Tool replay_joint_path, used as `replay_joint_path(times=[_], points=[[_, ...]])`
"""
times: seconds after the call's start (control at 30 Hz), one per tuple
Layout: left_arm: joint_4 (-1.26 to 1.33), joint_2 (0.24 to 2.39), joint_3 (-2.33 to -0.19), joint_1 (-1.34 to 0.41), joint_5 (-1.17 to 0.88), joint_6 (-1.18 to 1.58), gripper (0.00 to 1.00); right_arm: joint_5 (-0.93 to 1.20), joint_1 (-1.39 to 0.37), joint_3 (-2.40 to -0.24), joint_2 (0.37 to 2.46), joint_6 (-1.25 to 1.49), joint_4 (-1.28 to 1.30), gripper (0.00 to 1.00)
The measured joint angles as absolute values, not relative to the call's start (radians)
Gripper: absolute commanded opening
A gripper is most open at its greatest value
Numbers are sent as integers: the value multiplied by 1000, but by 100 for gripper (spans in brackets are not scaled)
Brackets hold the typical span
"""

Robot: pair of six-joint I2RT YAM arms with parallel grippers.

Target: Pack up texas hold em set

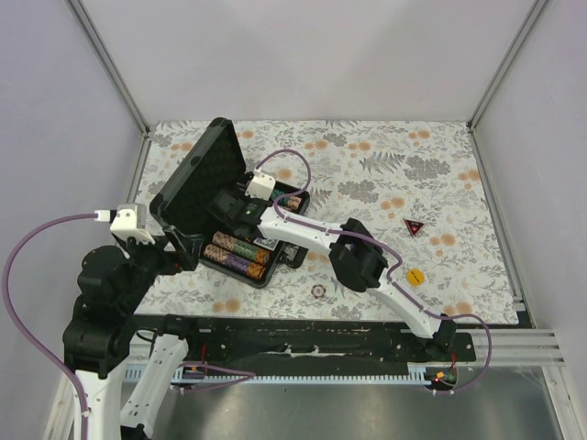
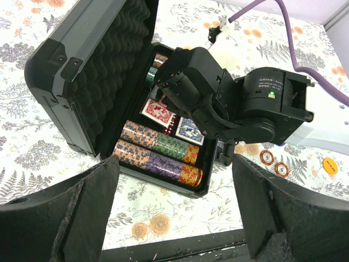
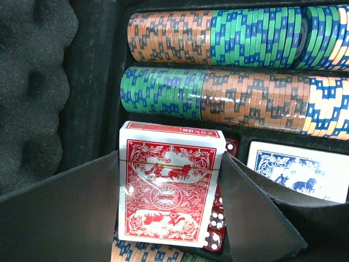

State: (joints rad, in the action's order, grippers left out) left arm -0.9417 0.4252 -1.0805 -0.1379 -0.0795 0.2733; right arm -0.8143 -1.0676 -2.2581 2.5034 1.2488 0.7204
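The black briefcase [image 1: 197, 179] of the texas hold em set stands open at the table's left, its foam-lined lid [image 2: 103, 71] raised. Rows of multicoloured chips [image 2: 158, 155] fill the base. My right gripper [image 3: 172, 207] reaches inside and is shut on the red card deck [image 3: 169, 185], which is tilted above the small red dice [image 3: 217, 221]. The blue deck [image 3: 300, 172] lies in its slot to the right. My left gripper [image 2: 174, 169] hangs open and empty high up by the near corner of the raised lid.
Loose pieces lie on the floral cloth right of the case: two round chips [image 2: 267, 158], one chip [image 1: 318, 291] near the front edge, a yellow button [image 1: 415, 276] and a dark red triangular piece [image 1: 414, 225]. The right arm [image 1: 367, 261] crosses the table's middle.
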Motion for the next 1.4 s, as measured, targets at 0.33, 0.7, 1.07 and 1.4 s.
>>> replay_joint_path(times=[0.33, 0.7, 1.07, 1.4], points=[[-942, 422, -1081, -138, -80, 273, 89, -811, -1084, -2275, 2521, 1250, 714, 41], [-942, 420, -1081, -138, -79, 273, 89, -788, -1086, -2277, 2551, 1290, 701, 45], [-943, 420, -1081, -138, -79, 273, 89, -769, -1082, -2292, 2554, 1294, 693, 68], [-948, 420, -1081, -138, -80, 273, 89, -753, -1078, -2277, 2550, 1291, 683, 86]])
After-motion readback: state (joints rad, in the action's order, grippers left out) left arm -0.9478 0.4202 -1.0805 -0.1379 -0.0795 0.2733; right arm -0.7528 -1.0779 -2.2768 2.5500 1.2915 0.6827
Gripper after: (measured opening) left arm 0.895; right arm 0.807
